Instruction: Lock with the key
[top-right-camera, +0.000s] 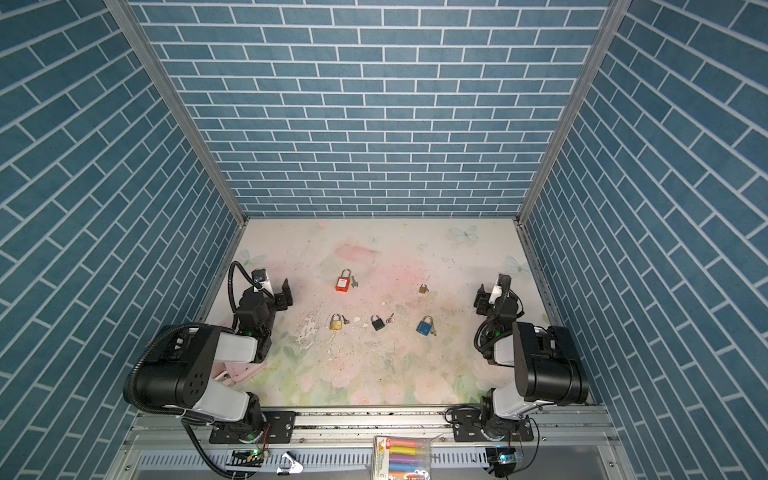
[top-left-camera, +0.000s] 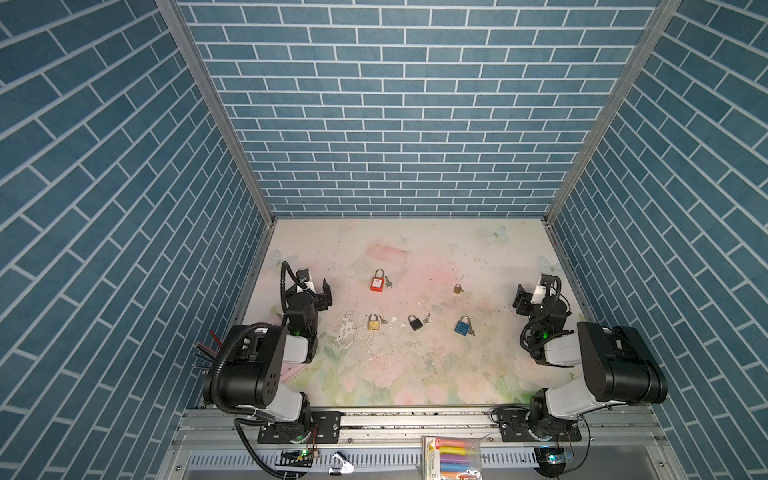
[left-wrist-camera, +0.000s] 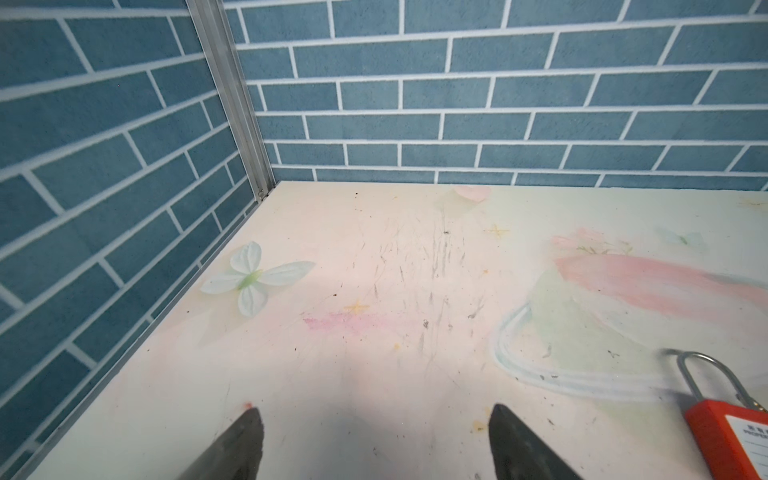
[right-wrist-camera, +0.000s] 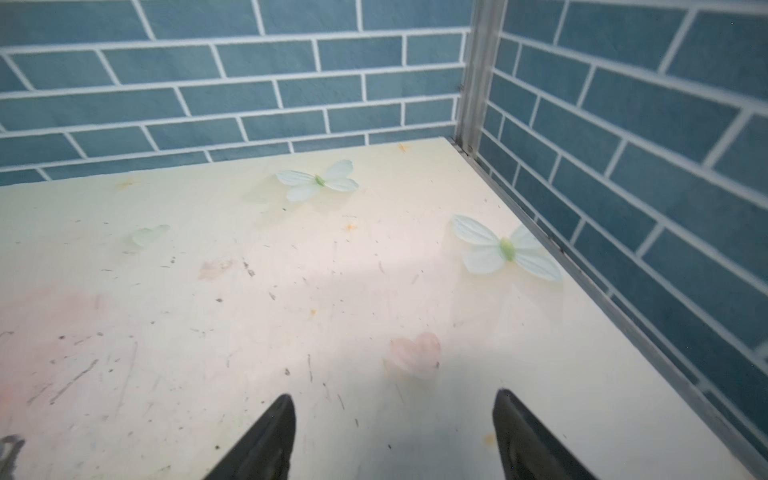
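Blue brick-pattern walls close in a pale floral table [top-left-camera: 415, 374], scuffed and speckled, with five locks lying flat on it. Toward the back sits a red lock [top-left-camera: 377, 284], the red-lock key [top-left-camera: 388, 282] just to its right and apart from it. Level with these and further right lies a small brass lock [top-left-camera: 458, 289]. Nearer the front, three locks form a row: a gold lock [top-left-camera: 373, 323] with the gold-lock key [top-left-camera: 382, 319] just beside it, a black lock [top-left-camera: 414, 322] with the black-lock key [top-left-camera: 427, 319] near its upper right, and a blue lock [top-left-camera: 462, 326] with the blue-lock key [top-left-camera: 471, 331] at its lower right corner. Whether that key sits in the lock is too small to tell. No key is held. The left hand [left-wrist-camera: 376, 415] hangs near the table's left edge, released, its fingers [left-wrist-camera: 249, 440] spread wide over bare table, with the red lock at the side of its wrist view. The right hand [right-wrist-camera: 394, 397] hangs near the right edge, also released, fingers [right-wrist-camera: 515, 432] wide apart and nothing between them, well apart from the small brass lock. A pack of coloured markers [top-left-camera: 453, 457] lies on the front ledge.
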